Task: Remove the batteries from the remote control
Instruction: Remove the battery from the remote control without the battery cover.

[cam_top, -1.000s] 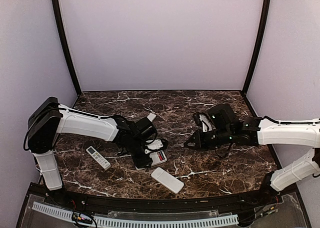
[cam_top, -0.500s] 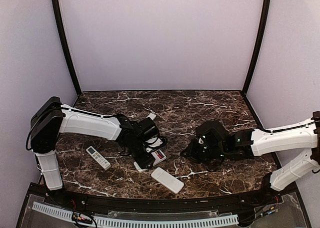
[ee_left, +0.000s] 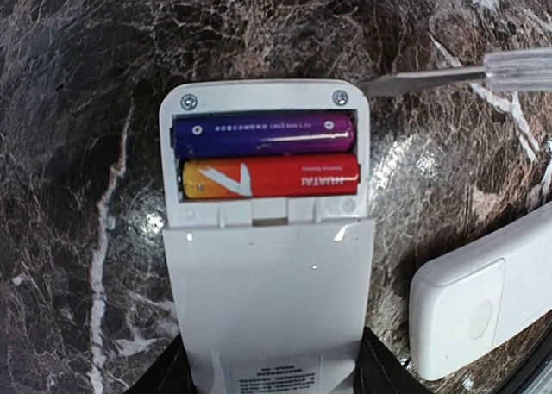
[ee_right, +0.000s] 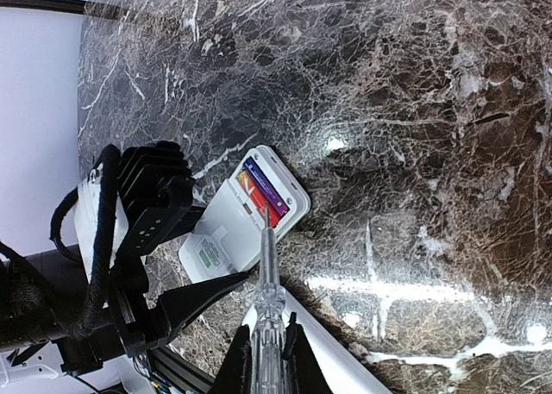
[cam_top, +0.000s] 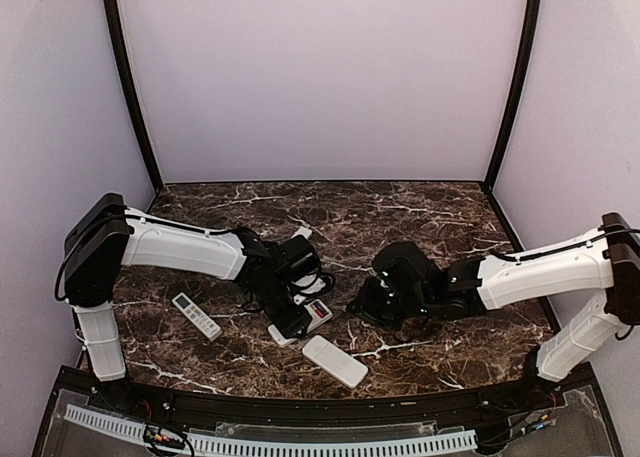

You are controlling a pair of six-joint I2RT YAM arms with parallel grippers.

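1. While the right arm was coming in, the left gripper (ee_left: 276,375) kept its place. As one second earlier, its fingers were clamped on the lower sides of the remote control (ee_left: 267,273), which lay back side up with the cover off.
2. Both batteries (ee_left: 216,140) were still in the open compartment, at the 12 o'clock end of the remote in the left wrist view. The purple cell (ee_left: 276,135) sat above the orange-red cell (ee_left: 293,177), and the two touched along their length. I judged that nothing was unloaded yet.
3. At about 2 o'clock from the cells, the metal tip of the screwdriver (ee_left: 448,73) had arrived just beside the upper corner of the remote. It was apart from the batteries.
4. Closed tight on the clear handle of that screwdriver, the right gripper (ee_right: 266,364) had moved across the table (cam_top: 450,222). It was now near the remote, at its 3 o'clock in the top view. The prying step seemed ready to begin.
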